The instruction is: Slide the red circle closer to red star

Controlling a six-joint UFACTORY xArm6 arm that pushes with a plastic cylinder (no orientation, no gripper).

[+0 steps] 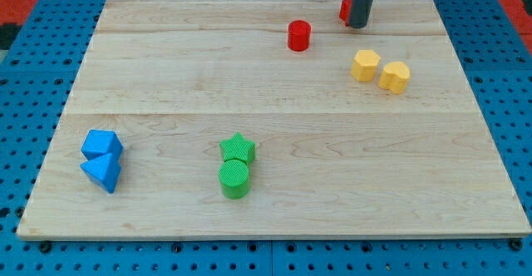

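The red circle [299,36] is a small red cylinder at the view's top, right of centre. The red star [344,11] lies further to the top right, mostly hidden behind the rod, with only its left edge showing. My tip [357,25] is at the lower end of the dark rod, right against the red star and to the right of the red circle, about a block's width away from it.
Two yellow blocks [365,65] [395,76] lie side by side below the tip. A green star [238,149] touches a green circle [234,179] at the bottom centre. Two blue blocks [101,145] [102,173] sit at the bottom left. The wooden board [166,76] ends close above the tip.
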